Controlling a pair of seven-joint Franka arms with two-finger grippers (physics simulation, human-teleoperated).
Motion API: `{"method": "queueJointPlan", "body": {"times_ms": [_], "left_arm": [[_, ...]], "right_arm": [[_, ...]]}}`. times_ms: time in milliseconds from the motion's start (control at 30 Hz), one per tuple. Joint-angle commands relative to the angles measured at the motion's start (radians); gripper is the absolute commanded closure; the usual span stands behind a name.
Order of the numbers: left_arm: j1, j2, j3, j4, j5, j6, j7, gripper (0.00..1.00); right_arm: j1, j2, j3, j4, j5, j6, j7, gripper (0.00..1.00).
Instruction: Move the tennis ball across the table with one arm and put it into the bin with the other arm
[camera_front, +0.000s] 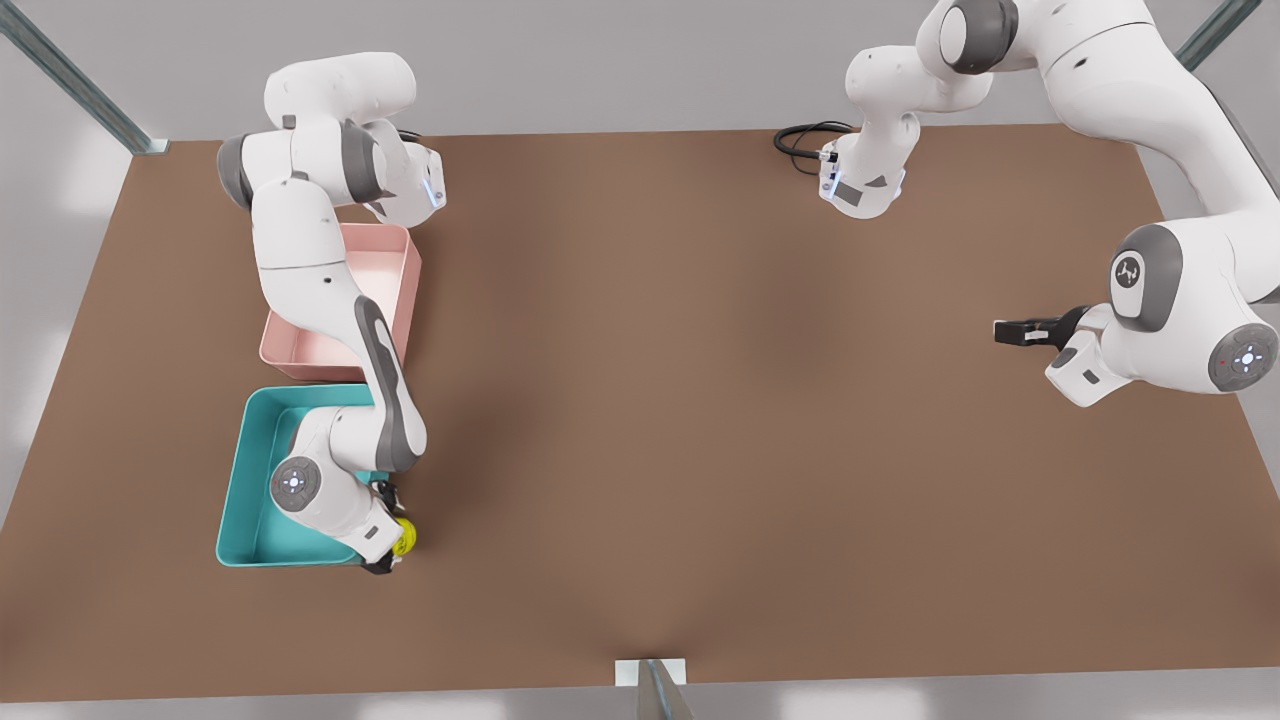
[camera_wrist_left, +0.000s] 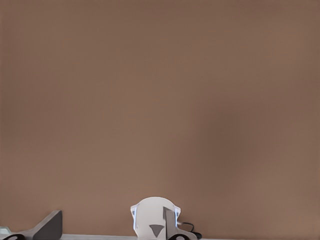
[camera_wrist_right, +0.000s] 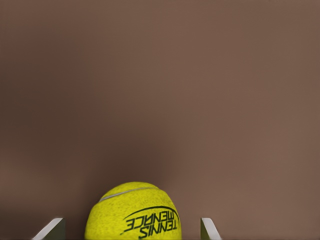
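The yellow-green tennis ball (camera_front: 404, 537) (camera_wrist_right: 133, 212) sits just outside the teal bin (camera_front: 238, 478), at the bin's near right corner in the front view. My right gripper (camera_front: 384, 531) (camera_wrist_right: 132, 230) is open around it. In the right wrist view, its fingertips (camera_wrist_right: 52, 228) stand on both sides of the ball with a gap on each side. My left gripper (camera_front: 1008, 331) waits over the brown table (camera_front: 700, 350) at the front view's right, holding nothing. One of its fingers (camera_wrist_left: 49, 227) shows far off to the side.
A pink tray (camera_front: 392, 262) lies right behind the teal bin, partly under the right arm's links. The left arm's base and a black cable (camera_front: 800, 140) sit at the table's far edge. A metal post (camera_front: 655, 690) stands at the near edge.
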Motion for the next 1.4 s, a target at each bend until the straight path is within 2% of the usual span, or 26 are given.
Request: {"method": "queueJointPlan", "body": {"times_ms": [0, 467, 500, 567, 633, 833, 967, 1067, 1100, 1167, 1267, 1333, 1367], "left_arm": [[0.000, -0.002, 0.000, 0.000, 0.000, -0.002, -0.024, 0.00], [0.000, 0.006, 0.000, 0.000, -0.002, -0.001, -0.024, 0.00], [0.000, 0.006, 0.000, 0.000, 0.000, -0.001, -0.024, 0.00], [0.000, 0.006, 0.000, 0.000, -0.002, -0.004, -0.025, 0.00], [0.002, 0.006, 0.000, 0.000, -0.002, -0.005, -0.025, 0.00], [0.000, 0.015, 0.000, 0.000, 0.000, -0.005, -0.025, 0.00], [-0.005, 0.003, -0.003, 0.005, 0.000, -0.022, -0.028, 0.00], [-0.006, 0.003, -0.003, 0.008, 0.000, -0.021, -0.030, 0.00], [-0.006, -0.003, -0.004, 0.013, 0.003, -0.024, -0.030, 0.00], [-0.008, -0.005, -0.004, 0.014, 0.004, -0.056, -0.033, 0.00], [-0.006, -0.005, -0.010, 0.014, 0.004, -0.056, -0.033, 0.00], [-0.006, -0.005, -0.010, 0.014, 0.004, -0.054, -0.033, 0.00], [-0.006, -0.005, -0.010, 0.014, 0.004, -0.054, -0.033, 0.00]], "right_arm": [[-0.001, 0.002, 0.000, 0.000, 0.002, 0.021, -0.127, 0.00], [-0.003, 0.067, -0.002, 0.002, 0.002, 0.103, -0.112, 0.00], [-0.003, 0.067, -0.002, 0.002, 0.002, 0.101, -0.110, 0.07], [0.000, 0.064, -0.003, 0.002, 0.002, 0.101, -0.112, 0.40], [0.002, 0.062, -0.002, 0.004, 0.004, 0.101, -0.110, 0.45], [0.020, 0.050, 0.005, 0.010, 0.063, 0.084, -0.092, 0.45], [0.028, -0.037, 0.015, 0.008, 0.085, -0.060, 0.029, 0.45], [0.023, -0.139, 0.008, 0.013, 0.085, -0.239, 0.091, 0.44], [0.016, -0.166, -0.008, 0.017, 0.079, -0.304, 0.100, 0.44], [0.014, -0.179, -0.098, 0.019, 0.074, -0.364, 0.097, 0.44], [0.014, -0.142, -0.210, 0.028, 0.060, -0.354, 0.100, 0.44], [0.013, -0.091, -0.238, 0.051, 0.065, -0.336, 0.103, 0.44], [0.008, -0.079, -0.236, 0.050, 0.070, -0.333, 0.103, 0.39]]}}
